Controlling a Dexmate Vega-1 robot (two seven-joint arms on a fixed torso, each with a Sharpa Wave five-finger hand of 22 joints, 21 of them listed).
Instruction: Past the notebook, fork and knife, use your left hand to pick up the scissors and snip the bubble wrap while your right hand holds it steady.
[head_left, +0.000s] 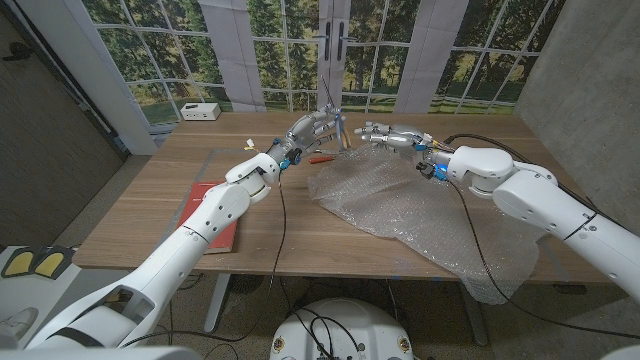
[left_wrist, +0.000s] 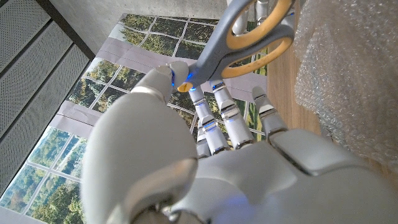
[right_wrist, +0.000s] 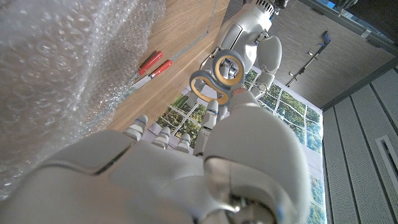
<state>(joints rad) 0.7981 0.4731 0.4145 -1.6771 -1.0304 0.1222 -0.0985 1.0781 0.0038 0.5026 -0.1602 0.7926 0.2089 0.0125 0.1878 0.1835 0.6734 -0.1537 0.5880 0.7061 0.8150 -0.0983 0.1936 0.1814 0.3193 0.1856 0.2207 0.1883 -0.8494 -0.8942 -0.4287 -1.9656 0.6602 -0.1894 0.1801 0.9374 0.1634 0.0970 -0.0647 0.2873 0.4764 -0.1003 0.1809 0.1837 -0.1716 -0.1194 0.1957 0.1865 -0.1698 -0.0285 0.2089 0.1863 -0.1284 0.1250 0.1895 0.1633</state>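
Note:
My left hand (head_left: 303, 134) is raised over the far middle of the table and grips the scissors (head_left: 335, 124) near the pivot, with their grey and yellow handles (left_wrist: 252, 36) free. In the right wrist view the scissors' handle rings (right_wrist: 215, 77) show by my left hand (right_wrist: 250, 34). The clear bubble wrap (head_left: 425, 215) lies crumpled over the table's right half. My right hand (head_left: 392, 135) hovers at its far edge, fingers stretched toward the scissors, holding nothing that I can see. Bubble wrap (right_wrist: 59, 74) lies beside my right hand (right_wrist: 180, 168). Next to my left hand (left_wrist: 242, 162) there is more bubble wrap (left_wrist: 351, 81).
A red notebook (head_left: 216, 214) lies at the table's left front under my left arm. Fork and knife with red handles (head_left: 320, 158) lie just left of the wrap; the same red handles (right_wrist: 153, 65) appear on the wood. A white box (head_left: 200, 111) sits on the table's far left corner by the windows.

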